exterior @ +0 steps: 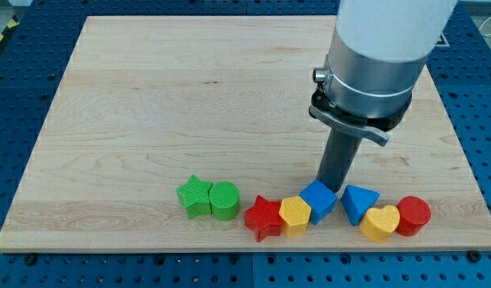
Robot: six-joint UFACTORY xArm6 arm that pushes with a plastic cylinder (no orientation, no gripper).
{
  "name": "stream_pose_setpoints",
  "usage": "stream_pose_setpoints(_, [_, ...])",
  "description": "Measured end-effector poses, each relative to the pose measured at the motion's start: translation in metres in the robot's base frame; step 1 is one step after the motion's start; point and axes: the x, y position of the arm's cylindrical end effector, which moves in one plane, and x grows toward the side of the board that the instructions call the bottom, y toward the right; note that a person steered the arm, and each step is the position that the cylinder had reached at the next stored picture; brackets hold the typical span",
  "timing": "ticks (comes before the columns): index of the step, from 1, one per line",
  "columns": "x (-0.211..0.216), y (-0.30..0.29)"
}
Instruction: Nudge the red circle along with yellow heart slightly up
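The red circle [413,215] sits near the board's bottom right edge, touching the yellow heart [380,223] on its left. A blue triangle [358,202] lies just up and left of the heart. My tip [331,186] rests at the top edge of the blue cube [318,201], left of the triangle and well left of the red circle.
A row along the view's bottom holds a green star [194,196], a green circle [225,200], a red star [264,218] and a yellow hexagon [295,214]. The wooden board [189,96] ends close below the blocks. The arm's wide body [373,64] hangs over the upper right.
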Motion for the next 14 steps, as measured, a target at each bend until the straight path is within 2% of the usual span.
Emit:
stream_pose_setpoints(2, [0.019, -0.005])
stream_pose_setpoints(4, [-0.053, -0.065])
stream_pose_setpoints(5, [-0.057, -0.127])
stream_pose_setpoints(6, [-0.04, -0.203])
stream_pose_setpoints(7, [-0.052, -0.259])
stream_pose_setpoints(8, [-0.12, -0.24])
stream_pose_setpoints(9, [-0.162, -0.113])
stream_pose_setpoints(10, [-0.159, 0.029])
stream_pose_setpoints(11, [-0.125, 0.144])
stream_pose_setpoints(12, [-0.046, 0.227])
stream_pose_setpoints(14, [0.057, 0.24])
